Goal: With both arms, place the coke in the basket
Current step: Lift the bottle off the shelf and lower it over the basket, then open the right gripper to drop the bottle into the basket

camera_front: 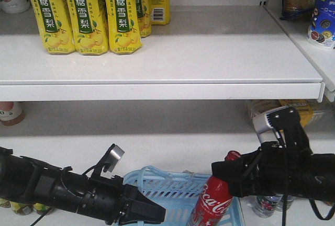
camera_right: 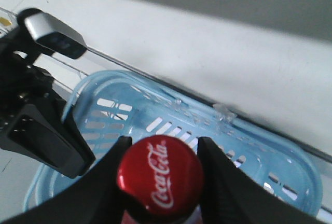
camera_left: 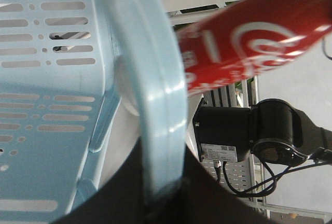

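The coke (camera_front: pixel 212 201) is a red Coca-Cola container with white script, hanging tilted over the right end of the basket (camera_front: pixel 167 183). My right gripper (camera_front: pixel 229 169) is shut on its neck. From the right wrist, the black fingers (camera_right: pixel 207 154) flank the red cap of the coke (camera_right: pixel 161 177), with the light blue slotted basket (camera_right: pixel 259 156) below. My left gripper (camera_front: pixel 149 213) is shut on the basket's left rim. In the left wrist view that rim (camera_left: pixel 161 94) runs down between the dark jaws of the left gripper (camera_left: pixel 163 195), and the coke (camera_left: pixel 249 37) crosses the top right.
Yellow pear-drink bottles (camera_front: pixel 84 17) stand on the upper white shelf, whose front edge (camera_front: pixel 157 90) overhangs the arms. Snack packs (camera_front: pixel 322 22) sit at the upper right. A jar (camera_front: pixel 10 112) is at the left and bottles (camera_front: pixel 267 205) stand below the right arm.
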Available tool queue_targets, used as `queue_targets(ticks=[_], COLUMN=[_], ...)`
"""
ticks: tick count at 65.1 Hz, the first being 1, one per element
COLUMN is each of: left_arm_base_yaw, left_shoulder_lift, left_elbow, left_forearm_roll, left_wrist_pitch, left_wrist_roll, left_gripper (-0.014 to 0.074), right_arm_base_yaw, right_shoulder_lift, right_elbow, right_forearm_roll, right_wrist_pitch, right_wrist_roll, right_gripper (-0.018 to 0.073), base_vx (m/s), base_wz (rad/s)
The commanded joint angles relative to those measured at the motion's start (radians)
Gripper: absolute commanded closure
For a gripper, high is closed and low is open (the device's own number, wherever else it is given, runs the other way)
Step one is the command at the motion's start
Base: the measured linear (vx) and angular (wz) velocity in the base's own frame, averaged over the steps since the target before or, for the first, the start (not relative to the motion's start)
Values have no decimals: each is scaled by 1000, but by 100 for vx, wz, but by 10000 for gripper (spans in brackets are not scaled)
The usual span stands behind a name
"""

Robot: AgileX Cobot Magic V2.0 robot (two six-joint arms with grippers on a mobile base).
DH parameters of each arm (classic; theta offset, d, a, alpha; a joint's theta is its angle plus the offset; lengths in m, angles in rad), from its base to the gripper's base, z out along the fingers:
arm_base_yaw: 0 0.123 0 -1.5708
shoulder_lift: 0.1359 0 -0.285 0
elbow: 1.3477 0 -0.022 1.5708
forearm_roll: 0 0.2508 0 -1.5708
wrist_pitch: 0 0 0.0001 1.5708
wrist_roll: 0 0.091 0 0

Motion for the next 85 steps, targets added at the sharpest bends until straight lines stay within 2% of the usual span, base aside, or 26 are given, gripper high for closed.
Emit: queue_targets(ticks=[1,7,19,38,52,68,85], left_arm_base_yaw=[-1,-1,-1,-1,-1,-1,-1], left_shoulder_lift=[-47,-47,-47,-47,-47,-47,-47], left_elbow=[-13,-13,-13,-13,-13,-13,-13], left_forearm_roll=[-95,-95,-95,-95,-95,-95,-95], left_wrist_pitch=[108,108,108,108,108,108,108], left_wrist_roll=[12,12,12,12,12,12,12], left_gripper=[603,603,603,603,603,603,603], right_arm_base_yaw=[-2,-2,-2,-2,-2,-2,-2], right_shoulder_lift=[68,156,328,503,507,443,201], right_elbow=[-29,-29,-29,-29,-29,-29,-29], right_forearm_roll=[84,85,87,87,88,88,46], right_wrist_pitch=[15,7,12,12,21,57,65], right_wrist_roll=[-36,-70,-72,-98,-101,-99,-72], right_gripper=[552,532,464,285,166,156,156], base_vx=[0,0,0,0,0,0,0], base_wz=[0,0,0,0,0,0,0])
